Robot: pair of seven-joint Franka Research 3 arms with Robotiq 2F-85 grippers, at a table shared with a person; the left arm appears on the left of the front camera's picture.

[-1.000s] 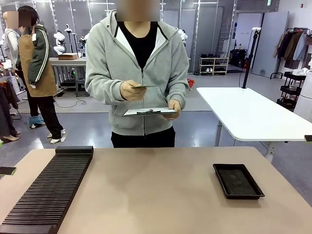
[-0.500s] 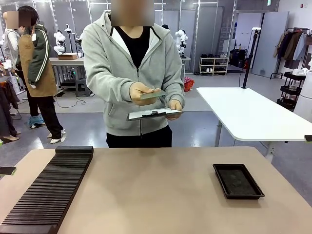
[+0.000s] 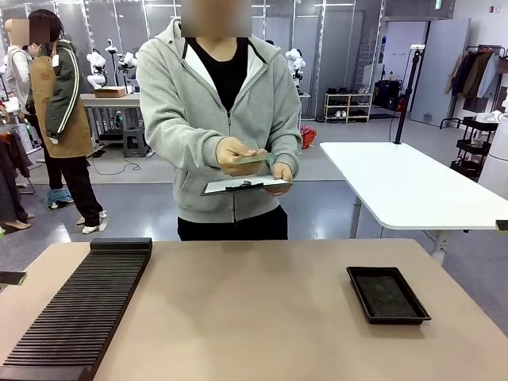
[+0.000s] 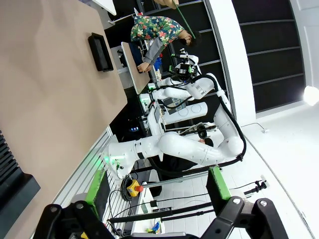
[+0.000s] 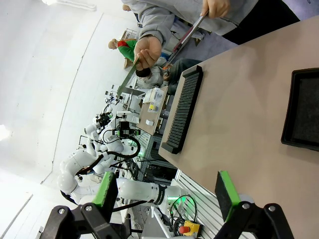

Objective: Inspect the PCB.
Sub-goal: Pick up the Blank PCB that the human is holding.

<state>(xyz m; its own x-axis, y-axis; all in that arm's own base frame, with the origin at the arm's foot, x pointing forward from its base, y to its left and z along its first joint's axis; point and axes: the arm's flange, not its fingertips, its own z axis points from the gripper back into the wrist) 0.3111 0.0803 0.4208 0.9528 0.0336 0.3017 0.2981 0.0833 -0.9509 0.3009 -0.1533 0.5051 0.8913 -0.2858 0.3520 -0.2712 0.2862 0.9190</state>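
Observation:
Across the table, a person holds the PCB, a small thin green board, flat in one hand at chest height. It hovers just above a grey clipboard held in the person's other hand. The right wrist view catches the PCB edge-on in the person's fingers, far beyond my right gripper, which is open with nothing between its green pads. My left gripper is also open and empty, back from the table's near edge.
A shallow black tray lies on the beige table at the right. A long black slotted rack runs along the left side. A white table stands behind at the right, and another person stands at the far left.
The person's hand has carried the PCB a little right and down, closer to the clipboard, and turned it flatter. Neither gripper has changed.

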